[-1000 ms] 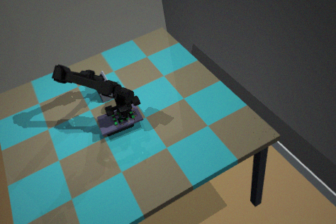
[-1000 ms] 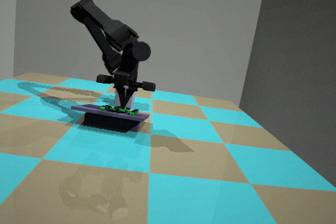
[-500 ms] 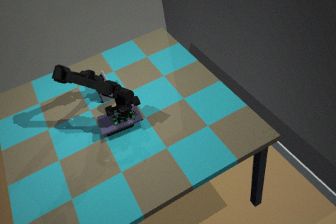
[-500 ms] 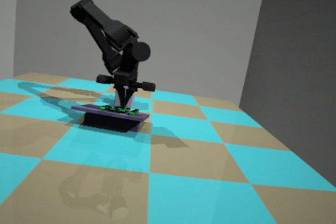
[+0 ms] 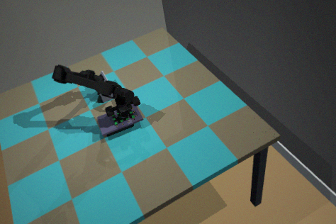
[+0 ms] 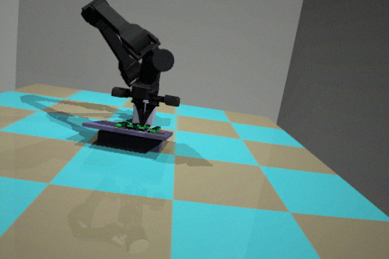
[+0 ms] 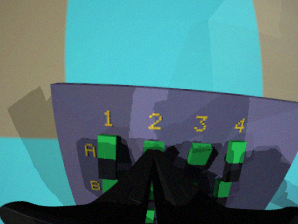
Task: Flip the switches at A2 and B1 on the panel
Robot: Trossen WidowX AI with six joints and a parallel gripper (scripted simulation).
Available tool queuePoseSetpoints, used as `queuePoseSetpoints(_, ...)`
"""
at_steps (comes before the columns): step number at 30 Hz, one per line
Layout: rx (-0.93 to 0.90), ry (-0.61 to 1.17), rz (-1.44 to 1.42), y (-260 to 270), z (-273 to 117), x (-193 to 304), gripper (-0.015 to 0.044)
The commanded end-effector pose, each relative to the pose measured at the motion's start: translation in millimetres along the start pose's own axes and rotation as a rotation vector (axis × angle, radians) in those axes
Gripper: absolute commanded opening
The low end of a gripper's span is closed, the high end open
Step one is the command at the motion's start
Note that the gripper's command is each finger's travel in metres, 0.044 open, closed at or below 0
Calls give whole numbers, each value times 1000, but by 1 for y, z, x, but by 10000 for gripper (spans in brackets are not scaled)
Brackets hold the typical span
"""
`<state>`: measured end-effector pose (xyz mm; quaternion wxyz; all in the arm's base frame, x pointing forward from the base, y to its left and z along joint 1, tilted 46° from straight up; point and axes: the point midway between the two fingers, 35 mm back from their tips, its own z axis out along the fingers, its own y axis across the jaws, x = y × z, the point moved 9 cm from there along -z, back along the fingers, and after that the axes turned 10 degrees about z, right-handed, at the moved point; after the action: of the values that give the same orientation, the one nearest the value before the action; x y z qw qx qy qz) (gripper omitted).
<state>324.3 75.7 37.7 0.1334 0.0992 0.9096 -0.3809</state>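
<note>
The purple panel (image 5: 105, 126) (image 6: 91, 124) (image 7: 68, 100) carries rows of green and black switches. My gripper (image 6: 143, 124) (image 7: 152, 155) is shut and empty, with its tips pointing down close over column 2, at the near part of switch A2. The far green end of switch A2 (image 7: 154, 145) shows just beyond the tips in the wrist view; its near part is hidden. Switch A1 (image 7: 107, 147) shows a green far end and black near part. Switch B1 (image 7: 109, 186) is partly hidden by the gripper; its green far end shows. Row C is mostly covered.
Switch A3 (image 7: 200, 154) and switch A4 (image 7: 236, 152) stand right of the fingertips, with switch B4 (image 7: 222, 188) nearer. A pale upright plate (image 6: 150, 116) stands behind the panel in the exterior view. The checkered table (image 5: 191, 170) (image 6: 230, 229) surrounds the panel.
</note>
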Motion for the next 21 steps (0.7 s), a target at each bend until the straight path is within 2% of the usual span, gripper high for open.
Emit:
queuePoseSetpoints(1,3,-3,-3,0,1,0,0)
queuePoseSetpoints(21,3,-3,-3,0,4,0,0)
